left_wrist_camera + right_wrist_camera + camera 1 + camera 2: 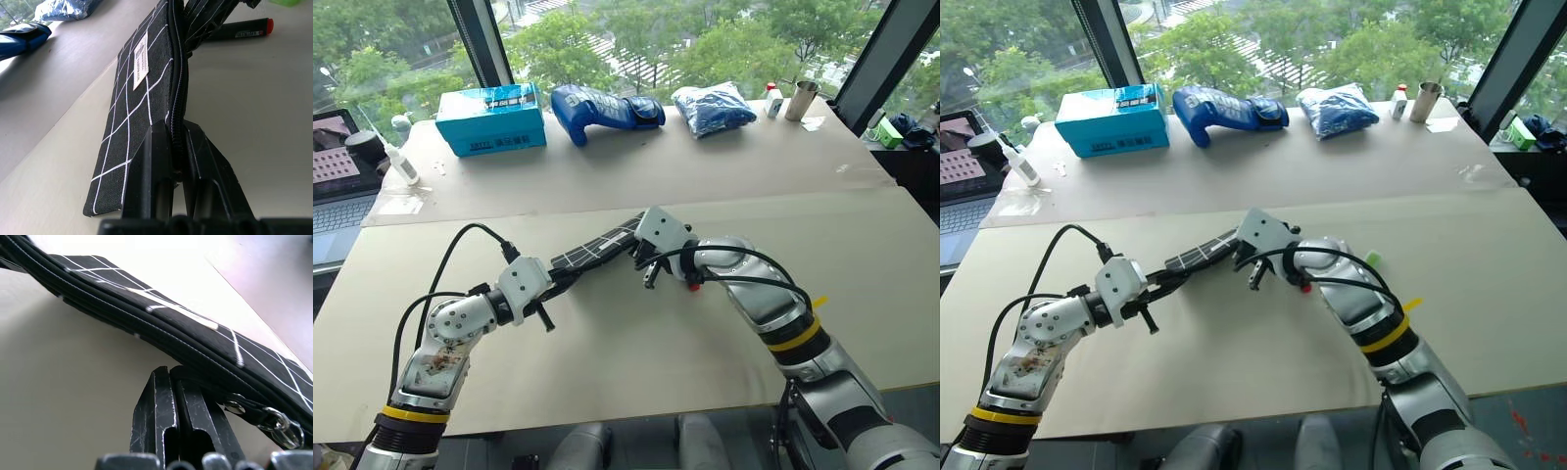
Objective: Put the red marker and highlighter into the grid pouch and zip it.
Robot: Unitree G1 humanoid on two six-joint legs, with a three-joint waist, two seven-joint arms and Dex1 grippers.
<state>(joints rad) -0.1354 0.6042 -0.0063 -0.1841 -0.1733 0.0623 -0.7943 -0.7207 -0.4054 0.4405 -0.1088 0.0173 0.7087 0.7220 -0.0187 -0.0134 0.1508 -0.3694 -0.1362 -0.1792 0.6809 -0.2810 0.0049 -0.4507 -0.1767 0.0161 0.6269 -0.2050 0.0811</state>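
The grid pouch (597,247) is black with white lines and a white label, and hangs edge-up just above the table's middle. My left gripper (551,277) is shut on its near-left end, the fingers (151,161) clamping the zip edge. My right gripper (169,369) is shut under the pouch's far end, beside the strap ring (274,423); whether it pinches the strap I cannot tell. The red marker (234,34) lies on the table beyond the pouch, under my right arm, its red end (694,287) showing. The lime-green highlighter (1373,258) lies just past it.
Along the far edge by the window stand a teal box (491,119), a blue boxing glove (607,110), a blue bag (712,108) and a metal cup (800,100). A laptop (333,166) and a white bottle (399,162) are at the far left.
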